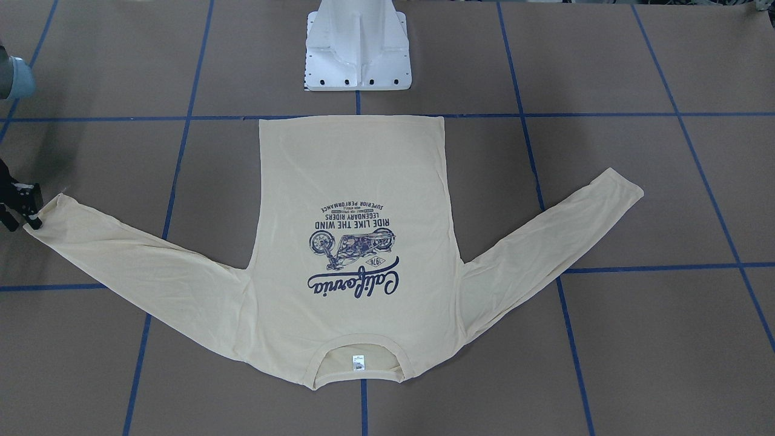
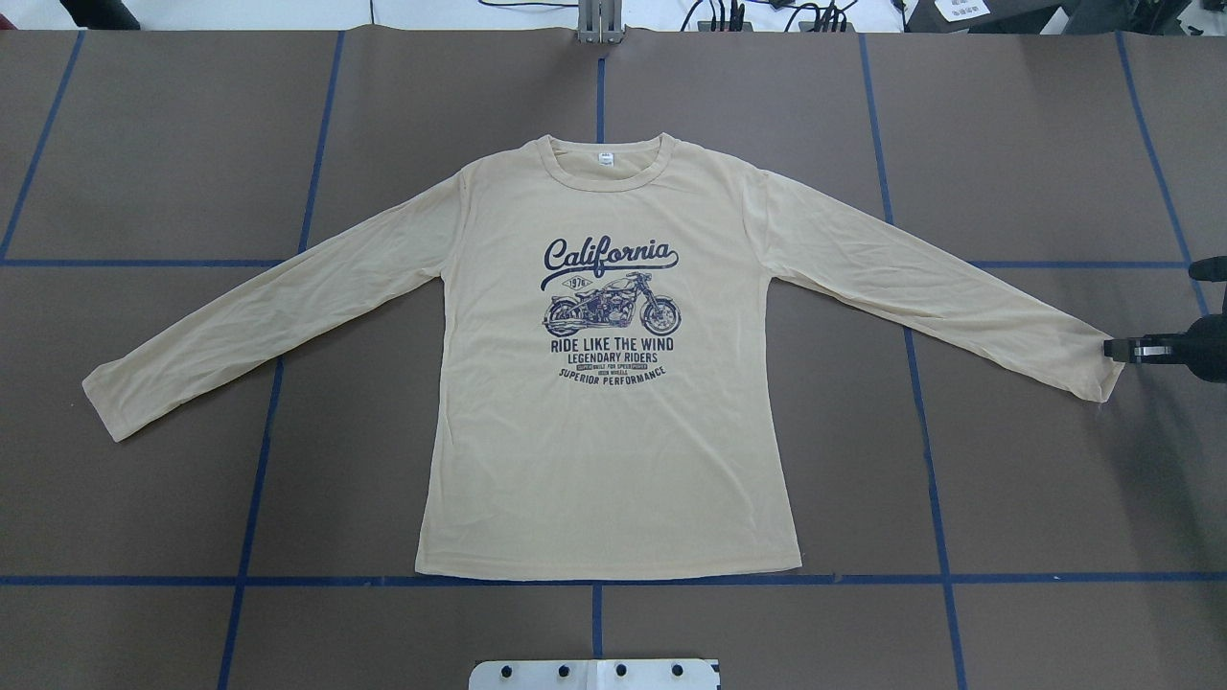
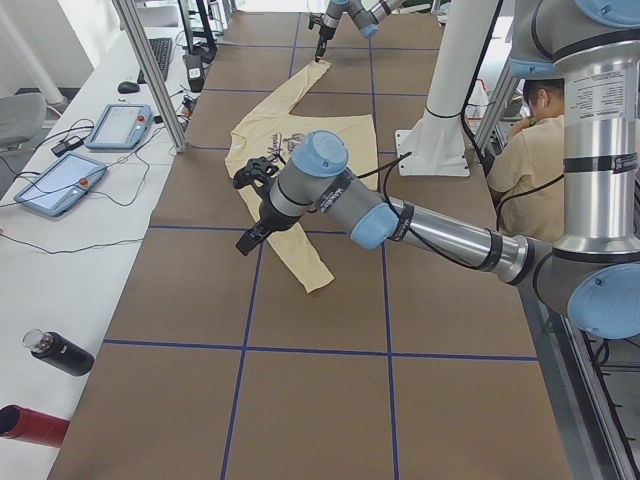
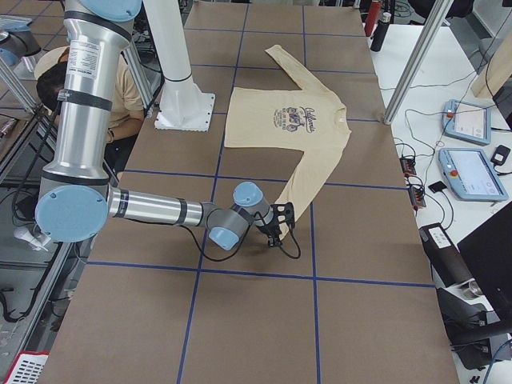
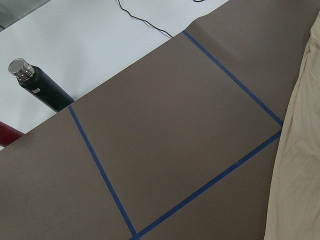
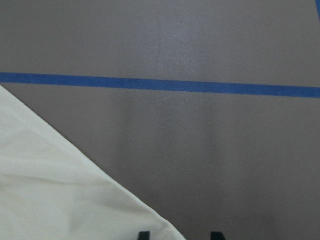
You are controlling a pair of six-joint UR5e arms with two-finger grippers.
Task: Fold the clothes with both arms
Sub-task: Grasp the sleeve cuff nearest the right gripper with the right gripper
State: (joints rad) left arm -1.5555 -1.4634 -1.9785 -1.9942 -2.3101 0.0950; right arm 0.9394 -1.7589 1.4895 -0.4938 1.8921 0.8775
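The cream-yellow long-sleeved T-shirt [image 2: 609, 431] lies flat and print up on the brown table, both sleeves spread out; it also shows in the front view [image 1: 354, 181]. My right gripper [image 2: 1115, 350] sits low at the cuff of the sleeve on my right [image 2: 1093, 369], seen in the front view [image 1: 29, 219] too. In the right wrist view its fingertips [image 6: 144, 234] stand apart, with the cuff's edge [image 6: 75, 200] beside them. My left gripper [image 3: 248, 212] hangs above the table near the other sleeve [image 3: 300, 255]; I cannot tell its state. The left wrist view shows only that sleeve's edge [image 5: 300, 150].
The white pedestal base [image 1: 357, 54] stands behind the shirt's hem. Blue tape lines cross the table. A black bottle [image 3: 60, 352] and a red one [image 3: 30, 425] lie on the white side bench, with teach pendants [image 3: 125, 125]. A person [image 3: 525, 150] sits behind the robot.
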